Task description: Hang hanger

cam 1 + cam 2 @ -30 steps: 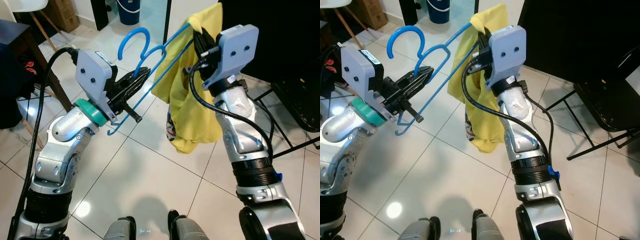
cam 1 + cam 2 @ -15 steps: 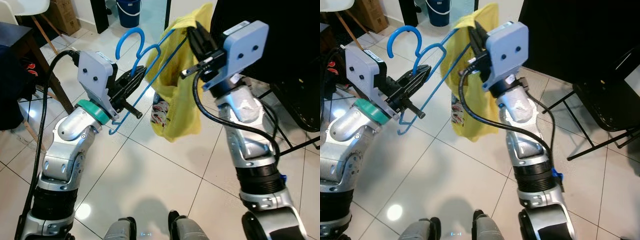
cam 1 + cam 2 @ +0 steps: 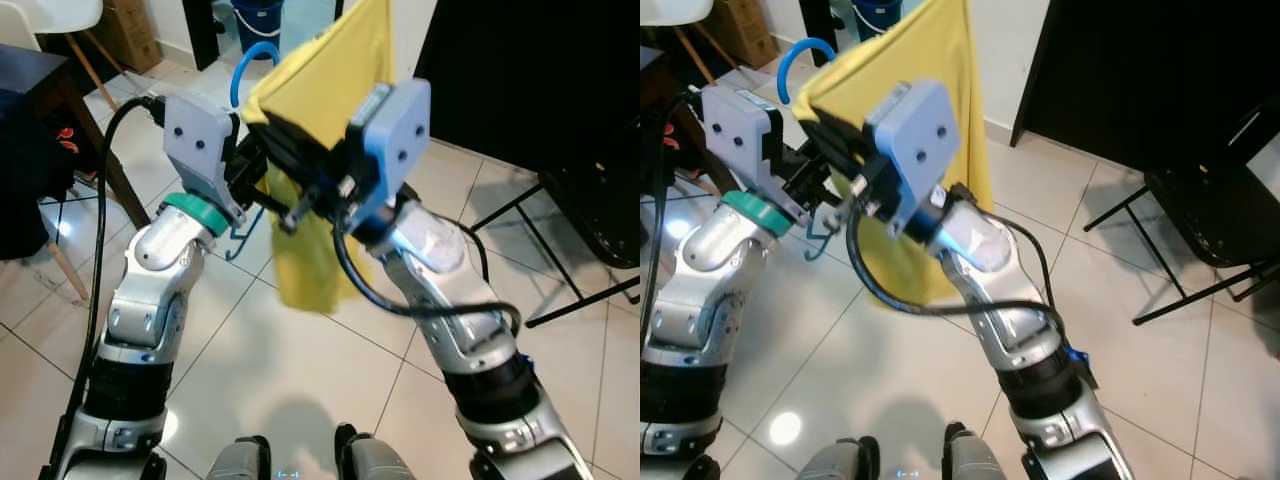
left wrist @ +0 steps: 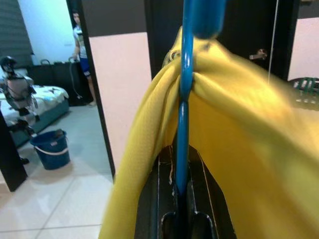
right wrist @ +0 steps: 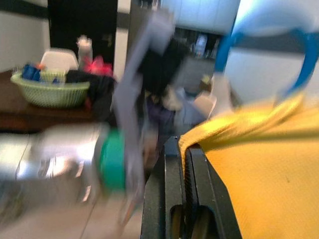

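- Both grippers are closed on the load, held up in front of our chest: our left gripper (image 4: 180,219) pinches the blue hanger (image 4: 185,99) by its bar, and our right gripper (image 5: 185,219) pinches an edge of the yellow garment (image 3: 325,110) draped over it.
- From the left gripper, the hanger's bar runs straight out along the fingers and rises to its hook (image 3: 258,52), which sits just beyond and above that gripper.
- Our right arm crosses over toward the left gripper, so the two grippers sit near each other, with the cloth between them.
- We judge the left gripper must carry the hook to a rail; we cannot pick one out.
- Around us: a dark doorway beyond the right arm, a black folding stand (image 3: 590,230) off to its outer side, a blue bucket (image 4: 50,148) well beyond the hook.
- Hanging cloth could hide the hook.
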`<state>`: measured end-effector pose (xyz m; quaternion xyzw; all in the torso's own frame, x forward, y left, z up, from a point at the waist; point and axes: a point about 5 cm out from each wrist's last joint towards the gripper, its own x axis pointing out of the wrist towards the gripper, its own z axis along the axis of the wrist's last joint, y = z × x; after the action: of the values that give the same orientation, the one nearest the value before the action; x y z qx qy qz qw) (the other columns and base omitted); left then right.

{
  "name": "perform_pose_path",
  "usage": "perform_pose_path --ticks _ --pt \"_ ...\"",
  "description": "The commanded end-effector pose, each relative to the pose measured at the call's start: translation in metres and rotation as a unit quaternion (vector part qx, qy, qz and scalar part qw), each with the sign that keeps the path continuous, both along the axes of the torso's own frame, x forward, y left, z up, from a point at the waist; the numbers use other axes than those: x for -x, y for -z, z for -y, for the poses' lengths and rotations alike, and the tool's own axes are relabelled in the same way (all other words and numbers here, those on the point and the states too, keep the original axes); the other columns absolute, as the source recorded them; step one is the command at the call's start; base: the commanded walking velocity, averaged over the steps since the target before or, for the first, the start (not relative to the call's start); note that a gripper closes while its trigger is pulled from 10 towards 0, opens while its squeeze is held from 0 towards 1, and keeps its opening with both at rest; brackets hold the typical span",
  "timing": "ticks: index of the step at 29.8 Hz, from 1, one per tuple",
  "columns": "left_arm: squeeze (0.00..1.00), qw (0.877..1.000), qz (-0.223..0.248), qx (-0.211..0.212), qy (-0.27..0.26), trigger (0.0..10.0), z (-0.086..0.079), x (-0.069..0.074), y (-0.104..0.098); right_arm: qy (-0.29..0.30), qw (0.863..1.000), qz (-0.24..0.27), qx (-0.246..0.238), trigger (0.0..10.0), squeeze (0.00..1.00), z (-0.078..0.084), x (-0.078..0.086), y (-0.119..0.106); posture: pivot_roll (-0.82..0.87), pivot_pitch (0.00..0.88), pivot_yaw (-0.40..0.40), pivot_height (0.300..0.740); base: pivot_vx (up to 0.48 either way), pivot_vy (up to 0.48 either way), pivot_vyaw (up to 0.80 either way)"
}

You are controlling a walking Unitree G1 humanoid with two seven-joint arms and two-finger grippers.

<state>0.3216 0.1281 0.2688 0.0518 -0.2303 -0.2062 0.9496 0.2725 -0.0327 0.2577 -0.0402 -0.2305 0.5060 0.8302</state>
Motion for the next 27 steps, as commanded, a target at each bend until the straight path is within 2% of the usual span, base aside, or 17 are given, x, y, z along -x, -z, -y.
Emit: perform_pose_path --ticks 1,3,10,11,12,14,17,18,19,20,22,23,24,27 --pt "0.00 1.000 0.015 0.007 -0.009 10.0 -0.001 0.000 -0.005 -0.027 1.000 -0.007 0.014 0.0 0.00 -0.004 0.006 0.004 0.02 0.095 0.020 0.740 0.000 0.000 0.00" --pt "0.00 1.000 0.020 0.008 -0.014 10.0 -0.004 -0.001 -0.007 0.012 0.998 -0.046 0.047 0.0 0.00 0.009 -0.004 0.026 0.02 0.100 0.021 0.740 0.000 0.000 0.00" --pt "0.00 1.000 0.023 0.006 -0.014 10.0 -0.003 -0.001 -0.008 0.026 0.995 -0.065 0.065 0.0 0.00 0.012 -0.007 0.038 0.03 0.103 0.020 0.740 0.000 0.000 0.00" --pt "0.00 1.000 0.025 0.006 -0.014 10.0 -0.003 -0.001 -0.008 0.000 0.993 -0.079 0.084 0.0 0.00 0.011 -0.004 0.043 0.03 0.104 0.020 0.740 0.000 0.000 0.00" --pt "0.00 1.000 0.025 0.006 -0.014 10.0 -0.003 -0.001 -0.008 0.000 0.993 -0.079 0.084 0.0 0.00 0.011 -0.004 0.043 0.03 0.104 0.020 0.740 0.000 0.000 0.00" --pt "0.00 1.000 0.027 0.007 -0.014 10.0 -0.002 -0.002 -0.009 -0.049 0.989 -0.078 0.113 0.0 0.00 0.009 0.008 0.048 0.03 0.104 0.020 0.740 0.000 0.000 0.00" --pt "0.00 0.999 0.029 0.008 -0.015 10.0 -0.003 -0.002 -0.010 -0.065 0.985 -0.100 0.123 0.0 0.00 0.008 0.011 0.052 0.03 0.104 0.020 0.740 0.000 0.000 0.00" --pt "0.00 0.999 0.029 0.007 -0.013 10.0 -0.003 -0.002 -0.010 -0.073 0.982 -0.089 0.152 0.0 0.00 0.008 0.014 0.058 0.03 0.106 0.020 0.740 0.000 0.000 0.00" --pt "0.00 0.999 0.029 0.007 -0.013 10.0 -0.003 -0.002 -0.010 -0.073 0.982 -0.089 0.152 0.0 0.00 0.008 0.014 0.058 0.03 0.106 0.020 0.740 0.000 0.000 0.00" --pt "0.00 1.000 0.028 0.006 -0.013 10.0 -0.003 -0.002 -0.010 -0.079 0.978 -0.080 0.174 0.0 0.00 0.009 0.017 0.062 0.03 0.107 0.020 0.740 0.000 0.000 0.00" --pt "0.00 1.000 0.027 0.001 -0.005 10.0 -0.002 0.000 -0.009 -0.023 0.987 -0.057 0.146 0.0 0.00 0.010 0.005 0.056 0.03 0.108 0.022 0.740 0.000 0.000 0.00" --pt "0.00 1.000 0.027 0.001 -0.005 10.0 -0.002 0.000 -0.009 -0.023 0.987 -0.057 0.146 0.0 0.00 0.010 0.005 0.056 0.03 0.108 0.022 0.740 0.000 0.000 0.00" --pt "0.00 1.000 0.025 -0.004 0.006 10.0 0.000 0.002 -0.008 0.021 0.992 -0.051 0.115 10.0 0.00 0.012 -0.006 0.047 0.03 0.110 0.023 0.740 0.000 0.000 0.00" --pt "0.00 0.998 0.023 -0.019 0.050 10.0 0.007 0.010 -0.007 0.121 0.992 -0.041 -0.005 10.0 0.00 0.026 -0.030 0.014 0.03 0.112 0.023 0.740 0.000 0.000 0.00"
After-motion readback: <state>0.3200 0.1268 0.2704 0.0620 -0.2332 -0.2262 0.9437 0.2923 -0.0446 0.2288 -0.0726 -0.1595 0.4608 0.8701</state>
